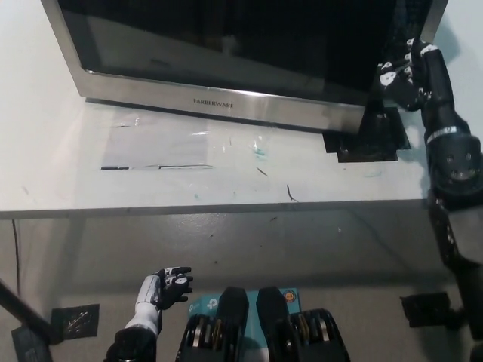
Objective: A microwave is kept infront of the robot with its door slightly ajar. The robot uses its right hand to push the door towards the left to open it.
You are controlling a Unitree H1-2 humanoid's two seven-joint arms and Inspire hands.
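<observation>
Head view, looking steeply down. A microwave point(226, 53) stands on a white desk point(60, 166) and fills the upper part of the frame, its top cut off by the picture edge. Its interior cannot be seen: the dark glass of the door point(226, 38) shows only dim reflections, so any contents cannot be told.

The door has a brushed-steel frame; its lower bar point(219, 102) carries small lettering near the middle. The long axis of the door runs from picture left to picture right, and the lower bar slants slightly downward toward the right. The glass face is turned toward the camera. The right end of the bar lies above a black square patch point(370, 139) on the desk.

The black right hand point(400, 75) is raised at the right end of the door, its fingers point(389, 75) curled and close together against the dark gap beside the door's right edge; it holds nothing that can be seen, and actual contact with the door cannot be confirmed. The black right arm point(453, 166) rises from the lower right.

The white left hand point(170, 286) rests low at the lower left, below the desk edge, over the grey floor point(302, 249), fingers loosely bent and holding nothing.

Clear tape point(158, 143) and small marks lie on the desk in front of the microwave.
</observation>
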